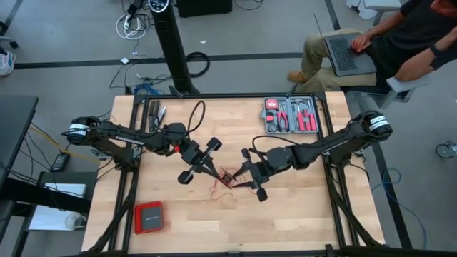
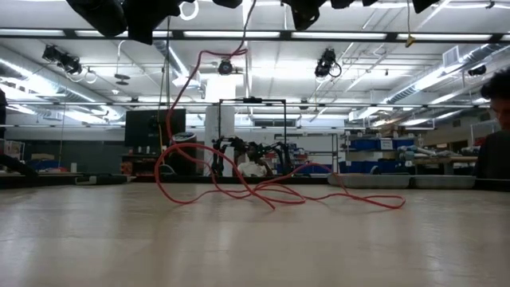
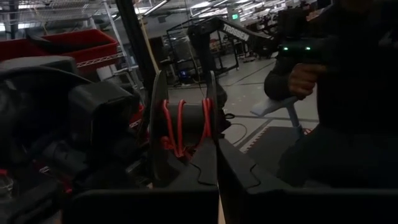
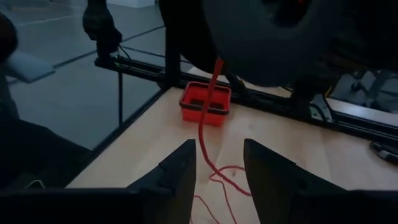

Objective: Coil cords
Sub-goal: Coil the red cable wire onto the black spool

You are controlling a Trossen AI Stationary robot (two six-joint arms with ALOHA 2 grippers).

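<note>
High view: left claw (image 1: 212, 170) clenched on black spool's rim, right claw (image 1: 248, 171) released alongside.

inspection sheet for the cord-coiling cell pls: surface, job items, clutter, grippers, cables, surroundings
Surface: wooden table top, no damage seen.
Job's things: thin red cord, loose loops on the table centre, one strand rising to the arms; some turns wound on the black spool in the left gripper.
Clutter: grey tool tray at the far right, red square box at the near left.
Grippers: left gripper shut, right gripper open, both over the table centre above the cord.
Cables: black cable loop past the far table edge; more cables on the floor beyond.
Surroundings: seated person with a laptop past the far right corner.
</note>
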